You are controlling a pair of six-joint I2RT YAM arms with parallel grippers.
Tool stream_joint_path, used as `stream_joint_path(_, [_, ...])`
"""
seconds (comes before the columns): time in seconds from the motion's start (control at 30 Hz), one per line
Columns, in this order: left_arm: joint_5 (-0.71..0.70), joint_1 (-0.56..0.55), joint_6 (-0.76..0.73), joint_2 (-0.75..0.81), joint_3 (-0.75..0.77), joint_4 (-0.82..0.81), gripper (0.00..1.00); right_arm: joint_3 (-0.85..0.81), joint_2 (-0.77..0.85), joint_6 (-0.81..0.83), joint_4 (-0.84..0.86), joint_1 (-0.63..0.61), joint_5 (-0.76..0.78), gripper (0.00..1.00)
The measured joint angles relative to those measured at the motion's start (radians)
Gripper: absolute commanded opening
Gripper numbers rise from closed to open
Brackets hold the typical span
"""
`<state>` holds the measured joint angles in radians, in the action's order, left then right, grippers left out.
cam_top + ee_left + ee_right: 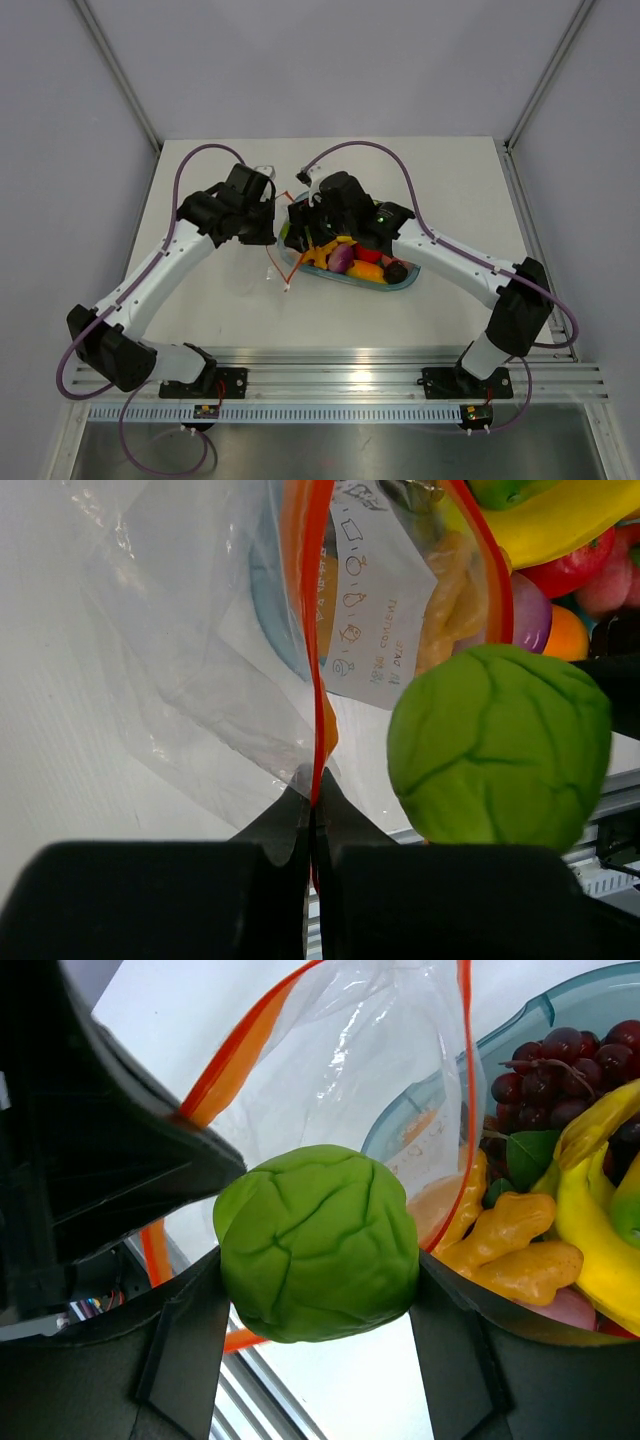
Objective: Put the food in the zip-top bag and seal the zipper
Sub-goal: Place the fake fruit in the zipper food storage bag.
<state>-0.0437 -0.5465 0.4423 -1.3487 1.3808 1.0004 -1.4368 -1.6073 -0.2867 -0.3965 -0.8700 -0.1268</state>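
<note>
Pinching the zipper (318,630) of the zip-top bag (200,680), the left gripper (315,820) sits pressed together, bottom centre of its wrist view. The right gripper (318,1290) clamps a green cabbage ball (318,1240) mid-frame at the bag's mouth. The banana (590,1250) and grapes (560,1070) lie in the tray (560,1005), upper right.

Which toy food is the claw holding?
The round green cabbage, squeezed in the right claw beside the bag. The banana and grapes lie in the tray, unheld.
</note>
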Motion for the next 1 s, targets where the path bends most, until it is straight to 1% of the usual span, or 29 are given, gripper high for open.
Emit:
stream_joint_path(0.17, [0.038, 0.000, -0.002, 0.024, 0.000, -0.002, 0.00, -0.030, -0.043, -0.009, 0.003, 0.000, -0.009, 0.66])
stream_joint_path(0.27, [0.070, 0.000, -0.005, 0.034, 0.000, -0.005, 0.00, -0.055, -0.059, -0.014, 0.006, 0.000, -0.014, 0.74])
stream_joint_path(0.3, [0.075, 0.000, -0.006, 0.034, 0.000, -0.004, 0.00, -0.060, -0.062, -0.016, 0.005, 0.000, -0.013, 0.82])
stream_joint_path(0.4, [0.090, 0.000, -0.011, 0.035, 0.000, -0.004, 0.00, -0.078, -0.071, -0.022, 0.000, 0.000, -0.014, 0.92])
stream_joint_path(0.5, [0.089, 0.002, -0.017, 0.036, 0.000, -0.003, 0.00, -0.086, -0.073, -0.024, -0.007, 0.000, -0.009, 0.96])
stream_joint_path(0.63, [0.089, 0.002, -0.019, 0.037, 0.000, -0.002, 0.00, -0.089, -0.073, -0.023, -0.017, 0.000, 0.005, 0.95])
stream_joint_path(0.73, [0.089, 0.001, -0.019, 0.037, 0.000, -0.005, 0.00, -0.087, -0.069, -0.023, -0.022, 0.000, 0.033, 0.92])
stream_joint_path(0.8, [0.087, 0.000, -0.019, 0.037, 0.000, -0.006, 0.00, -0.066, -0.045, -0.020, -0.020, 0.000, 0.079, 0.90])
stream_joint_path(1.0, [0.088, 0.000, -0.019, 0.037, -0.010, -0.014, 0.00, 0.085, 0.173, -0.021, -0.048, 0.011, 0.293, 0.88])
